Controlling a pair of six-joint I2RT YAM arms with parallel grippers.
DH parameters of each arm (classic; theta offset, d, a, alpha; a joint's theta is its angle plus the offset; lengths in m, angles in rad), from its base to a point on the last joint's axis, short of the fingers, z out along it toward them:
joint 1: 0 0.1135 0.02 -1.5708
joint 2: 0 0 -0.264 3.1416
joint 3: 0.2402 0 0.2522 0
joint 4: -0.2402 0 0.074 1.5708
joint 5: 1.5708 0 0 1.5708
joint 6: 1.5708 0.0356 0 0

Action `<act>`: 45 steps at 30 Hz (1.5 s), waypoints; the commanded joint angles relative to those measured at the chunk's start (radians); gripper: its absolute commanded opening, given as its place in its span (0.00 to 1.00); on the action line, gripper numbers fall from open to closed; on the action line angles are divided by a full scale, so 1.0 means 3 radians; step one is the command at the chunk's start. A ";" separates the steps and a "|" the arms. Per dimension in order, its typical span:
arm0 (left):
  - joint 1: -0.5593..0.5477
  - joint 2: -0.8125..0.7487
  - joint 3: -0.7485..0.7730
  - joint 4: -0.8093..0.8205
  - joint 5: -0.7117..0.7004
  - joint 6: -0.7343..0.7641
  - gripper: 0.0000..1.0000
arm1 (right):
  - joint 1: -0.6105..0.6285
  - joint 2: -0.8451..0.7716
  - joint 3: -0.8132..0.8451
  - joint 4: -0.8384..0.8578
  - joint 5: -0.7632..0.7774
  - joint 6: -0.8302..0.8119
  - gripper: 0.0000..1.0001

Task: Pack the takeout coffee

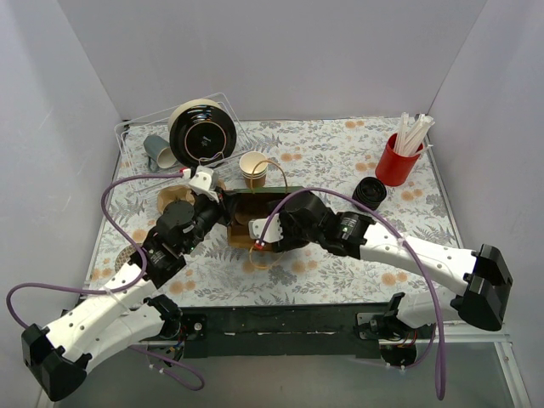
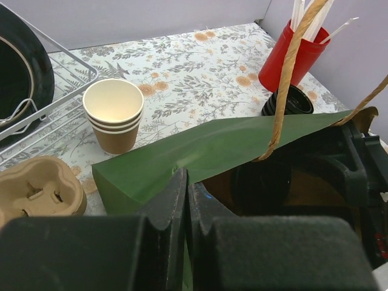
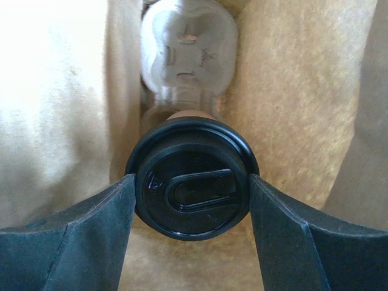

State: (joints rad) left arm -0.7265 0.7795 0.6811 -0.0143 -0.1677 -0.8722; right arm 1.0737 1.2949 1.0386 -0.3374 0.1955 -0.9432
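Since the coffee has to travel upright, we pinch its lid from both sides with the right jaws and hold it inside the bag, over a pulp carrier lying deeper down — the left jaws, pressed together on the bag's green edge, seemingly prop the mouth open for us.

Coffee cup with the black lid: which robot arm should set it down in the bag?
Right, probably. The right gripper grips the coffee cup inside the bag, just above the cup carrier. The left gripper is busy pinching the bag's green edge.
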 commanded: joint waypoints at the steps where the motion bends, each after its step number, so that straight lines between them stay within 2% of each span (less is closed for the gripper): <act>1: -0.0012 0.0009 0.0097 0.0063 0.0145 -0.0099 0.00 | -0.0025 0.0096 0.0138 0.0270 0.0196 -0.0312 0.16; 3: -0.0012 0.0024 0.0128 -0.0043 0.0180 -0.0130 0.00 | -0.0025 0.0101 0.0092 0.0479 0.0202 -0.0409 0.15; 9: -0.0012 0.0101 0.0363 -0.0305 0.0298 -0.0217 0.00 | -0.0025 0.0209 0.0378 0.0312 0.0034 -0.0461 0.17; 14: -0.0012 0.0004 0.0307 -0.0315 0.0277 -0.0151 0.00 | -0.0061 0.0255 0.0445 -0.0297 -0.0089 -0.0323 0.16; 20: -0.0012 -0.0098 0.0179 -0.0218 0.0313 0.0018 0.00 | -0.0071 -0.0097 -0.0224 0.0158 0.0049 -0.0139 0.13; 25: -0.0012 -0.0093 0.0128 -0.0142 0.0212 0.0253 0.00 | -0.0148 -0.0226 -0.0501 0.0500 0.0110 -0.0169 0.12; 33: -0.0017 0.0203 0.0276 0.0012 -0.0019 0.0448 0.00 | -0.0158 -0.0032 -0.0134 0.0394 0.0171 -0.0144 0.12; 37: -0.0022 0.0255 0.0230 0.0180 0.0032 0.0489 0.00 | -0.0158 -0.0042 -0.0220 0.0394 0.0289 -0.0200 0.11; 45: -0.0043 0.0234 0.0225 0.0170 -0.0091 0.0611 0.00 | -0.0209 -0.0098 -0.0159 0.0378 0.0453 -0.0093 0.11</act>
State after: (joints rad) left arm -0.7345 0.8677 0.7361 0.0307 -0.1600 -0.7246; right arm 1.0199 1.2877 0.9466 -0.2363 0.2924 -0.9928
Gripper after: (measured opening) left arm 0.010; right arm 0.773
